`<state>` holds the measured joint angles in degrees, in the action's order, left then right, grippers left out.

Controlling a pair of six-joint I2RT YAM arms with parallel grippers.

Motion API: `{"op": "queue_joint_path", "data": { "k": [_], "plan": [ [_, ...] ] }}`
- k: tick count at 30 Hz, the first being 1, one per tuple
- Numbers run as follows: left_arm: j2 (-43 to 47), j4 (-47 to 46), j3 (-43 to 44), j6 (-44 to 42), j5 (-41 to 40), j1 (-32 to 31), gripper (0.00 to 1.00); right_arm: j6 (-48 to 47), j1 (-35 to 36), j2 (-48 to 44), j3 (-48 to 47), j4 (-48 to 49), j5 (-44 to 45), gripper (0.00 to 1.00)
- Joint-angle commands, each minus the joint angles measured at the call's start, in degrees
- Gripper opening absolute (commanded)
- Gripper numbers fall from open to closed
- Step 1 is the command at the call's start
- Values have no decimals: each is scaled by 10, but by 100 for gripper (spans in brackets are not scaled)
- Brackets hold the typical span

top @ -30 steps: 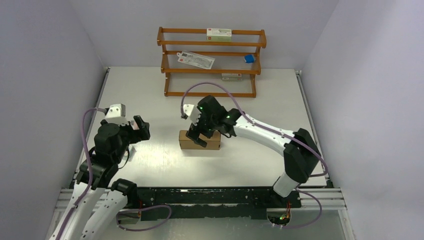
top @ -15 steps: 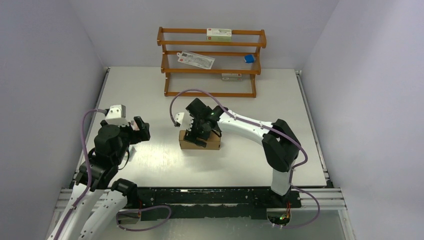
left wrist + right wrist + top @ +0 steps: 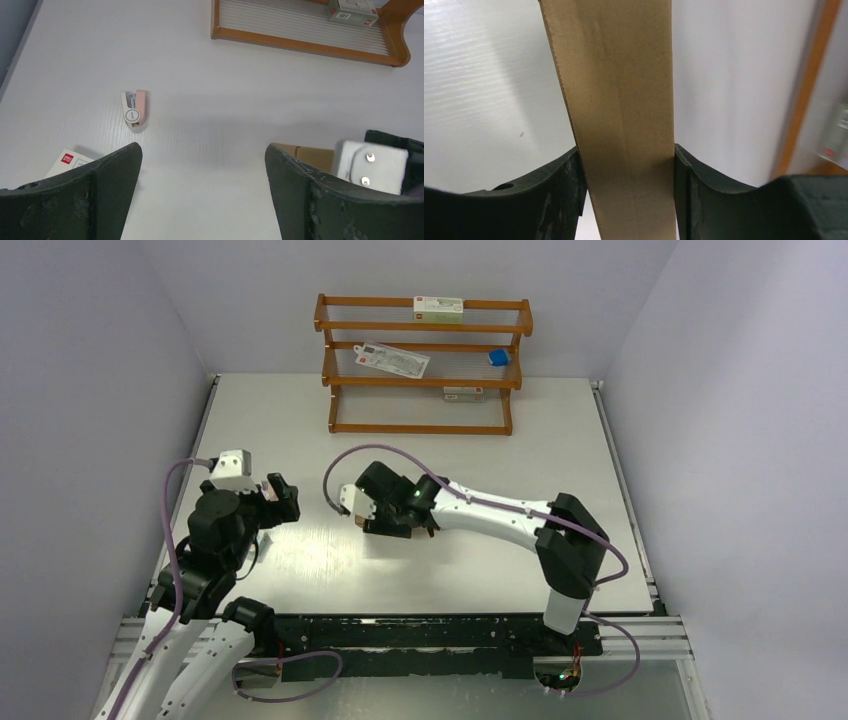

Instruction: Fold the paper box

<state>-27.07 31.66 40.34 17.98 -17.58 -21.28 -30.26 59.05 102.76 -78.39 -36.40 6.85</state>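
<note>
The paper box [image 3: 619, 75] is plain brown cardboard and runs up the middle of the right wrist view, between my right fingers. My right gripper [image 3: 626, 150] is shut on it, one finger on each long side. In the top view the right gripper [image 3: 392, 523] lies low over the table's middle and covers the box. A brown corner of the box [image 3: 306, 155] shows in the left wrist view beside the right arm's white wrist part [image 3: 370, 165]. My left gripper [image 3: 275, 495] is open and empty [image 3: 202, 147], above the table to the left of the box.
A wooden rack [image 3: 420, 365] stands at the back with white printed cartons and a small blue item [image 3: 497, 357]. A small pink and white stapler [image 3: 134, 109] and a white printed carton [image 3: 67, 160] lie on the table near my left gripper.
My right gripper has turned and come down over the box, which showed beside it before and is now covered in the top view. The left arm has barely moved.
</note>
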Motion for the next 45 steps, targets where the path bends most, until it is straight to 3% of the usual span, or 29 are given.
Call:
{"op": "queue_joint_path", "data": {
  "k": [1, 9, 16, 22, 29, 40, 45],
  "plan": [
    [9, 5, 2, -3, -12, -3, 97, -45, 49, -40, 60, 109, 188, 52],
    [16, 5, 1, -1, -11, -3, 97, -187, 129, -41, 253, 439, 319, 48],
    [17, 4, -1, -2, -10, -4, 97, -214, 150, 19, 318, 570, 354, 53],
    [19, 3, -2, -3, -8, -5, 97, -177, 165, 57, 297, 532, 368, 65],
    [21, 3, -3, -5, -7, -6, 97, -107, 178, 52, 269, 430, 366, 99],
    [21, -3, -6, -9, 6, -6, 97, 86, 192, -29, 181, 152, 261, 100],
    [20, -5, -7, -11, 11, -6, 97, 151, 186, -54, 148, 130, 204, 100]
  ]
}}
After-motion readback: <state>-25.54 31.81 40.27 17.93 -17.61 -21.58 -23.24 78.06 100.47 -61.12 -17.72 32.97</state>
